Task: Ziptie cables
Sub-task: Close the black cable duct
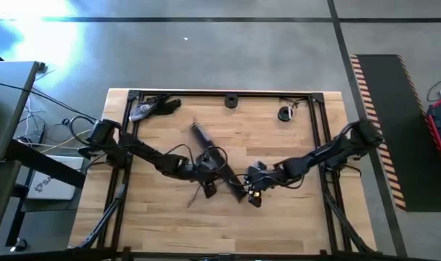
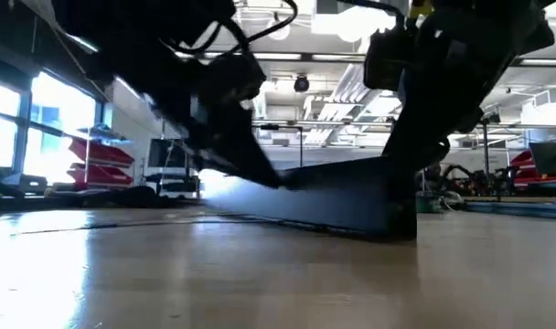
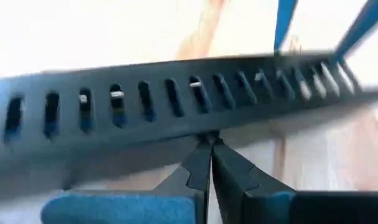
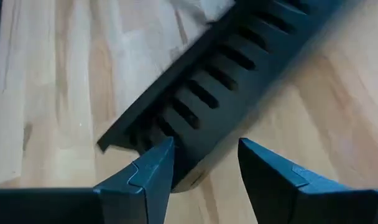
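Currently the left tool (image 3: pixel 209 144) is pinched closed on the lower edge of the slotted black strip (image 1: pixel 219 168) at mid-bench (image 1: pixel 293 217), while the right tool (image 4: pixel 204 163) stands open around the strip's end. Thin cables (image 1: pixel 194 196) trail just beside the strip. To do this well, the right should probably close squarely before anything lifts, keeping the strip level.

Two dark arms, two grippers (left gripper (image 1: pixel 208 187), right gripper (image 1: pixel 253 197)), one long black slotted strip (image 1: pixel 219 171), one wooden table (image 1: pixel 293 225), two small black round items (image 1: pixel 231 101) at the far edge.
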Robot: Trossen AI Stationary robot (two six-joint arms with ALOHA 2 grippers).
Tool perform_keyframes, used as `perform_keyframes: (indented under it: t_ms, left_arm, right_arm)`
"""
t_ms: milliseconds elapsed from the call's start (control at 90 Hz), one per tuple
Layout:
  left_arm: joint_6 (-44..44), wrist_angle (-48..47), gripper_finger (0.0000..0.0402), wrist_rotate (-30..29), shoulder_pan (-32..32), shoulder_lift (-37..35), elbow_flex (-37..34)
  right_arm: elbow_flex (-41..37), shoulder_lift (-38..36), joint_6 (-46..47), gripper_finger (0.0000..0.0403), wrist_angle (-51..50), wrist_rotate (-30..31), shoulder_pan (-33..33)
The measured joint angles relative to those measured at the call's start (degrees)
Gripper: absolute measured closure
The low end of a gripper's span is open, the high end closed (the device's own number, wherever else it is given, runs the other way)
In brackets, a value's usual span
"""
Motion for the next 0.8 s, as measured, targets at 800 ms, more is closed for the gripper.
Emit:
perform_keyframes:
  t_ms: [800]
  left_arm:
    - [2.9, -49.0, 0.0402, -9.3, 3.0, -8.3, 17.6]
  right_arm:
    - [-7.9, -18.2, 8.9, 0.0245, -25.4, 6.6, -0.5]
